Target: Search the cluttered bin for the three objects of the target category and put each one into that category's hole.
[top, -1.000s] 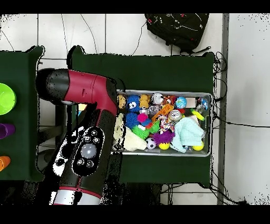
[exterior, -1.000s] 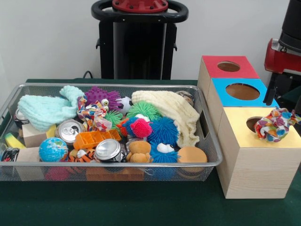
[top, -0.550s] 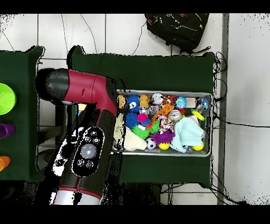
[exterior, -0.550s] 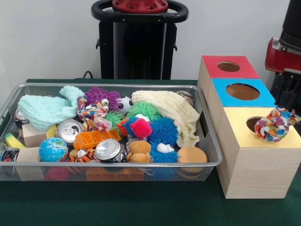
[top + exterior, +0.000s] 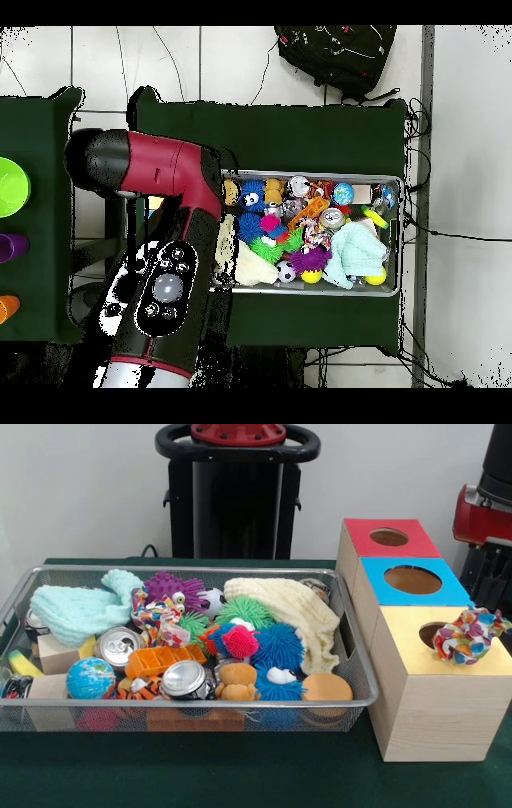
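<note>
So the wire mesh bin [image 5: 352, 664] is sitting on the green-covered worktop [image 5: 240, 776], taking up most of its left side in the front view and packed with stuff. A multicoloured fabric scrunchie [image 5: 468, 636] is lying on top of the gold-topped wooden box [image 5: 448, 696], right beside that box's round hole [image 5: 432, 634] and hanging a bit over the hole's right rim, not inside it. Behind that box the blue-topped wooden box [image 5: 412, 580] and the red-topped wooden box [image 5: 390, 538] are lining up toward the worktop's far right corner.

Inside the bin, a pale mint knitted cloth [image 5: 80, 610] is filling the far left corner, a cream knitted cloth [image 5: 296, 616] is draping along the right side, and a blue spiky rubber ball [image 5: 280, 646] is sitting near the middle beside a pink spiky rubber ball [image 5: 240, 642]. A small globe ball [image 5: 90, 678] is resting at the near left edge.

The red and black robot arm [image 5: 160, 230] is reaching over the boxes in the overhead view. As for the tool, I honestly cannot tell whether it's open or closed.
</note>
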Controlling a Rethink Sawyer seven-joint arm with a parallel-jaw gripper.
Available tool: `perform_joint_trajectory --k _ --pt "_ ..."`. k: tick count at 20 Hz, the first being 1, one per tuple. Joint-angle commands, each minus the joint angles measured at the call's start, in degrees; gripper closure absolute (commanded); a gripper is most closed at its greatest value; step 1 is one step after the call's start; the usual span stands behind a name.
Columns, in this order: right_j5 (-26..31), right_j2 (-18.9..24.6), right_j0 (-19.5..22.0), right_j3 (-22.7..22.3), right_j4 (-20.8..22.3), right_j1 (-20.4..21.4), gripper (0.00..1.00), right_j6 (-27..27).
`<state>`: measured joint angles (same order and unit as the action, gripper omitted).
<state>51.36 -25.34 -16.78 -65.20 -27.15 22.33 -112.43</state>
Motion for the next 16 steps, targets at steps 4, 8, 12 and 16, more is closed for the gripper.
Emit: perform_joint_trajectory --k 4,8,12,16 --pt "-1.79 5.29 1.06 -3.02 0.81 -0.9 1.0 -9.94" --pt "-2.84 5.74 1.36 -2.64 0.63 -1.92 1.0 -9.92" --pt "-2.53 5.77 1.88 -1.84 0.7 -2.35 1.0 -9.62" --pt "-3.61 6.24 2.2 -1.49 0.49 -3.5 1.0 -9.61"
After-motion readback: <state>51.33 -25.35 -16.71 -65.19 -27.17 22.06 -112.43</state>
